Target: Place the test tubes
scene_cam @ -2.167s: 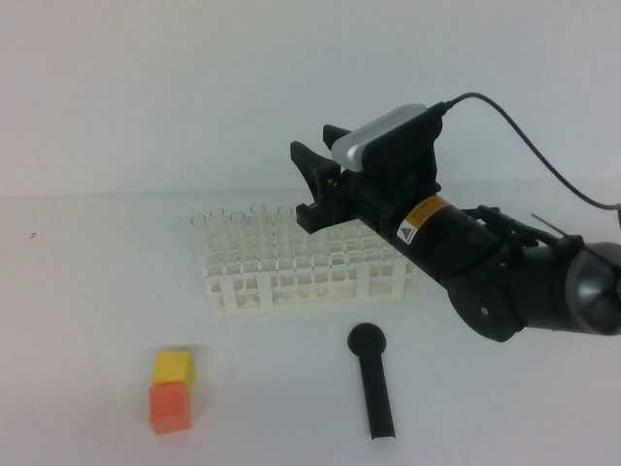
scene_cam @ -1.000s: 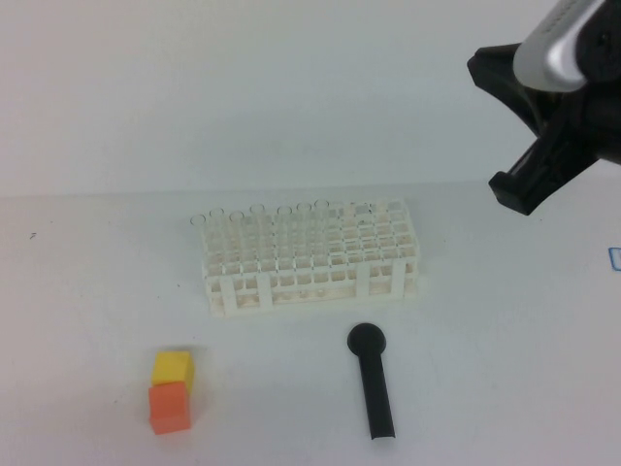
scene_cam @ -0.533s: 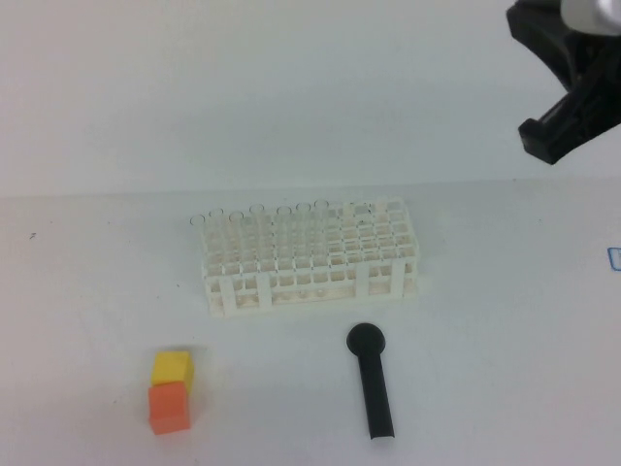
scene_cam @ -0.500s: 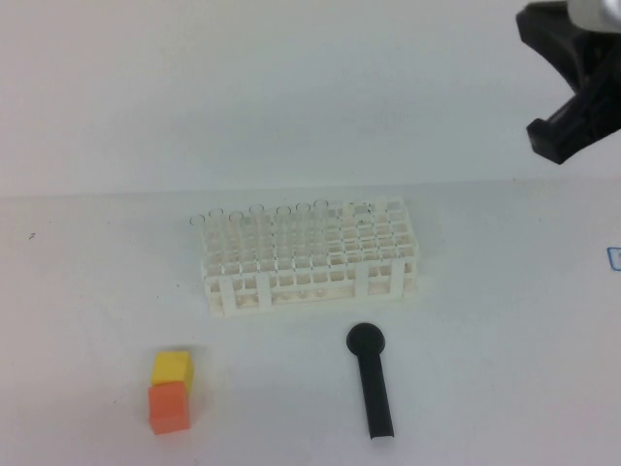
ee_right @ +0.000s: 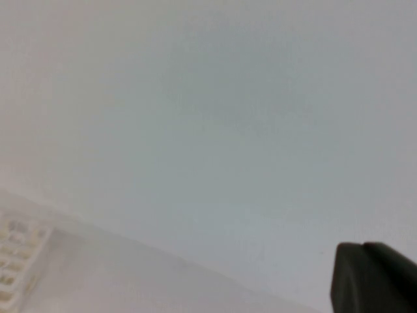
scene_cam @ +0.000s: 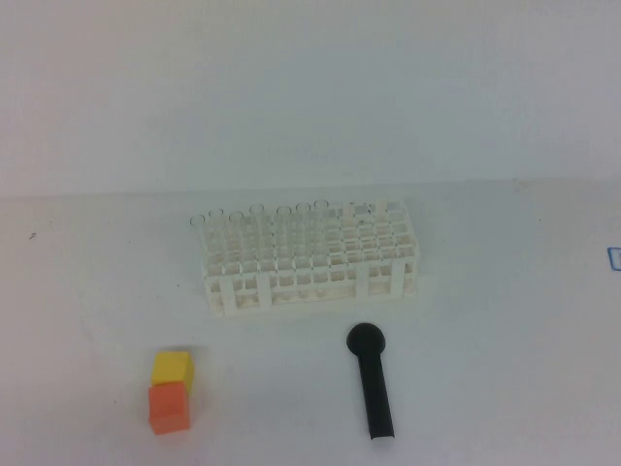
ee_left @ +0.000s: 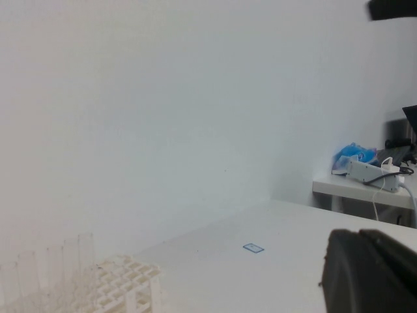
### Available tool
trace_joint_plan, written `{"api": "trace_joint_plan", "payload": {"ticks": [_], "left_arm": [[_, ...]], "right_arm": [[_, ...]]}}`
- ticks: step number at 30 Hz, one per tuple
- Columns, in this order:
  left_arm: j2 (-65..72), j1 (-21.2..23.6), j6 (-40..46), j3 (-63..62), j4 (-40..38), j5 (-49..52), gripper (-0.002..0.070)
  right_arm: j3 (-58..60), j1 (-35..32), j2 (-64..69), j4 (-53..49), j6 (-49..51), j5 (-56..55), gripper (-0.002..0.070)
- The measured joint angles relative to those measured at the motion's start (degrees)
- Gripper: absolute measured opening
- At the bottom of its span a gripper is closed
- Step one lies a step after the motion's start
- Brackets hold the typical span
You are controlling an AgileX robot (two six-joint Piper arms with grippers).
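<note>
White plastic test tube rack (scene_cam: 310, 262) mid-desk holds clear glass test tubes (scene_cam: 257, 221). None lie loose, so placing looks finished. Left gripper (ee_left: 371, 270) and right gripper (ee_right: 371, 277) sit away from the rack; whether they are open cannot be told.

table (scene_cam: 505, 320) — white | test-tube rack (scene_cam: 310, 267) mid | black round-headed tool (scene_cam: 374, 398) in front | yellow block (scene_cam: 173, 367) touching orange block (scene_cam: 169, 407) — front-left
</note>
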Motion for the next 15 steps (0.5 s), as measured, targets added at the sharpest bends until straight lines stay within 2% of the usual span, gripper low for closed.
{"api": "trace_joint_plan", "payload": {"ticks": [8, 15], "left_arm": [[0.0, 0.0, 0.0, 0.0, 0.0, 0.0, -0.0001], [0.0, 0.0, 0.0, 0.0, 0.0, 0.0, -0.0001]], "right_arm": [[19.0, -12.0, -20.5, 0.0, 4.7, -7.6, -0.0001], [34.9, -13.5, -28.0, 0.2, 8.1, -12.5, -0.0001]]}}
